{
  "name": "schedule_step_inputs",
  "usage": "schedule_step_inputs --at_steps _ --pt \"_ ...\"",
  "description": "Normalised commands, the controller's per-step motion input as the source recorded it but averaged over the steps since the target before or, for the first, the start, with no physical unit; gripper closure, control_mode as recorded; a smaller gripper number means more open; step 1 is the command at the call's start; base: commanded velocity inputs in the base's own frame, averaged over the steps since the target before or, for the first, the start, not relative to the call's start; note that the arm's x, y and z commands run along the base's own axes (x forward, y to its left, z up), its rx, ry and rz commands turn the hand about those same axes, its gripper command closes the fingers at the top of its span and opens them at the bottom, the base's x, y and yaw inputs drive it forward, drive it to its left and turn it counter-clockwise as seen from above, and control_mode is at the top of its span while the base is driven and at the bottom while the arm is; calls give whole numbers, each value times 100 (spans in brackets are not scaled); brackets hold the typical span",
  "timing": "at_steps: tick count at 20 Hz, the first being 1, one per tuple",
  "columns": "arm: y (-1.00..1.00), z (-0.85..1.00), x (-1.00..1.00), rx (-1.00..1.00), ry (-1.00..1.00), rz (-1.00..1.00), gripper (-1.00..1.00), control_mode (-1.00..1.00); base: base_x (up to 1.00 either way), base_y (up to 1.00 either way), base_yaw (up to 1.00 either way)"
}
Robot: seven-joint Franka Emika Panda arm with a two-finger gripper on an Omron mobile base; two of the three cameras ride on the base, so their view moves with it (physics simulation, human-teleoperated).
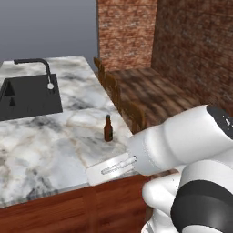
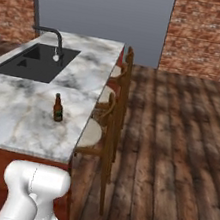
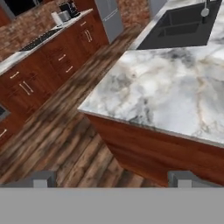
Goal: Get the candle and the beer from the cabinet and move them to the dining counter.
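Note:
The beer (image 1: pixel 108 129) (image 2: pixel 58 108), a small dark brown bottle, stands upright on the dining counter (image 1: pixel 45 145) (image 2: pixel 20 112) (image 3: pixel 175 92), close to its stool-side edge. My gripper (image 3: pixel 112 178) is open, its two fingertips wide apart with nothing between them. It looks down past a corner of the marble top at the wooden side and the floor, well away from the bottle. The candle and the cabinet are out of view.
A black sink (image 1: pixel 27 95) (image 2: pixel 36 61) (image 3: pixel 183 26) with a faucet (image 1: pixel 45 68) is set in the island. Wooden stools (image 2: pixel 106 111) (image 1: pixel 134 116) line its side. Lower drawer cabinets with a stove (image 3: pixel 43 65) stand across the wooden floor (image 2: pixel 175 153).

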Motion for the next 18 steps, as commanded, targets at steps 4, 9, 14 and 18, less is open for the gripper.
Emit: schedule_step_inputs --at_steps 4,9,14,18 --pt "0 0 0 0 0 0 -100 100 -56 83 13" --pt "0 0 0 0 0 0 -100 100 -41 98 13" --pt "0 0 0 0 0 0 -100 100 -27 100 14" --pt "0 0 0 0 0 0 -100 100 -6 100 17"
